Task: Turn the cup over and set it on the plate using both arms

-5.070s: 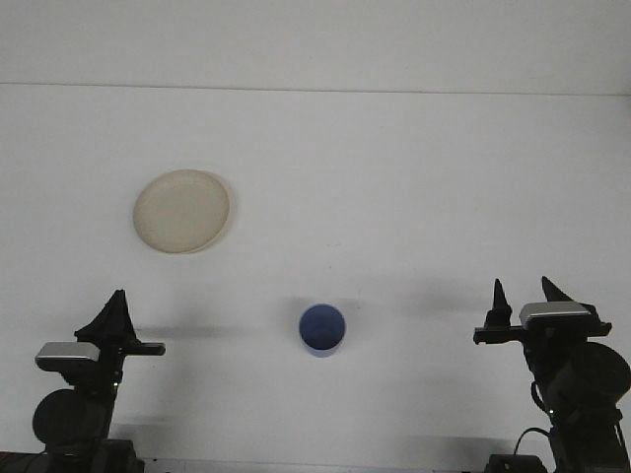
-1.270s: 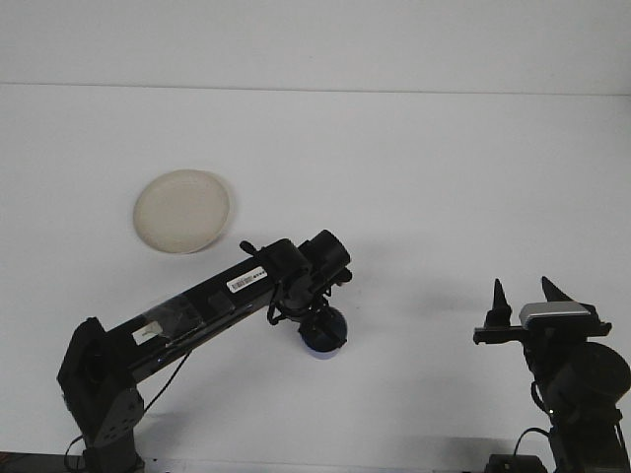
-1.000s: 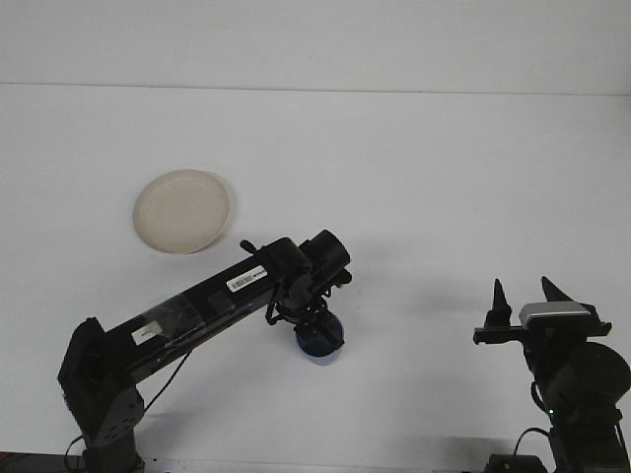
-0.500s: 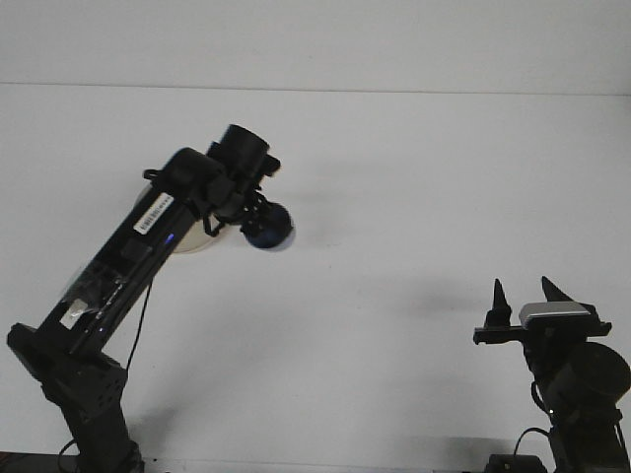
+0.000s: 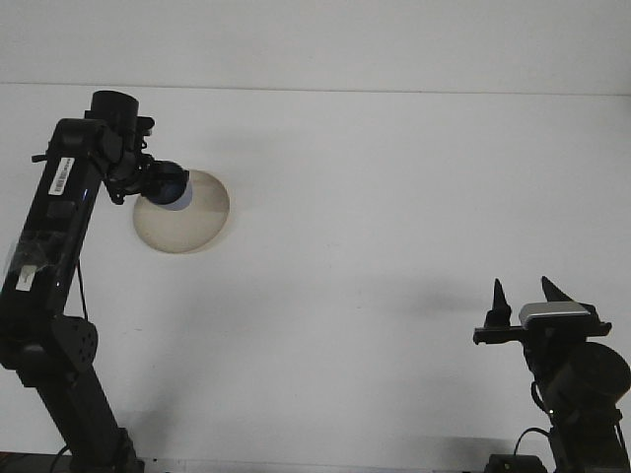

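On the white desk (image 5: pixel 394 246) sits one plate (image 5: pixel 192 217), with two arms over the desk. At far left, the left gripper (image 5: pixel 158 183) has its jaws clamped on the small dark-blue cup, holding it tilted above the plate's upper left edge. The round beige plate lies flat. At lower right, the right gripper (image 5: pixel 521 294) rests with jaws parted, holding nothing.

White label on left arm (image 5: pixel 61 174) — unreadable.
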### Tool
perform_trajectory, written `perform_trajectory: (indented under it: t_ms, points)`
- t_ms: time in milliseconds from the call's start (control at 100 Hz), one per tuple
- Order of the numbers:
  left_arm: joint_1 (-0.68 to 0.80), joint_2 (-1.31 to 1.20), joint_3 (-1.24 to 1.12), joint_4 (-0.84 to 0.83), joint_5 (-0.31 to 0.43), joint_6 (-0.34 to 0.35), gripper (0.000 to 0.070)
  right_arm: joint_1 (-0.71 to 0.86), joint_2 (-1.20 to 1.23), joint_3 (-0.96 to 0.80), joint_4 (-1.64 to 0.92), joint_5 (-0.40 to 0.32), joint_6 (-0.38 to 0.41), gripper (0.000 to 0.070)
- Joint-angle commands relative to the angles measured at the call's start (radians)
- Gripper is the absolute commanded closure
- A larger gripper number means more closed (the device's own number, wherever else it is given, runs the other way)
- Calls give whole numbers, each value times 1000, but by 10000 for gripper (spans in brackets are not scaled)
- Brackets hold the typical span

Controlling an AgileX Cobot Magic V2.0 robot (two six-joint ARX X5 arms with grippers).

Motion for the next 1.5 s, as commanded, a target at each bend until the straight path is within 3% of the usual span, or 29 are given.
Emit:
perform_trajectory:
  t_ms: [0, 810, 890, 1010, 1060, 1490]
  points:
    - [13, 44, 21, 10, 3, -23, 690, -1, 1, 3, 10, 1, -7, 220]
    - [24, 231, 21, 45, 28, -36, 675, -1, 1, 3, 10, 1, -7, 220]
    - [24, 234, 21, 46, 28, -36, 585, -1, 1, 3, 10, 1, -8, 220]
    - [24, 234, 26, 47, 28, -35, 300, -1, 1, 3, 10, 1, -7, 220]
    - [24, 234, 35, 42, 28, -35, 230, -1, 1, 3, 10, 1, -7, 220]
    - [24, 223, 299, -114, 28, -66, 223, -1, 1, 3, 10, 1, -7, 220]
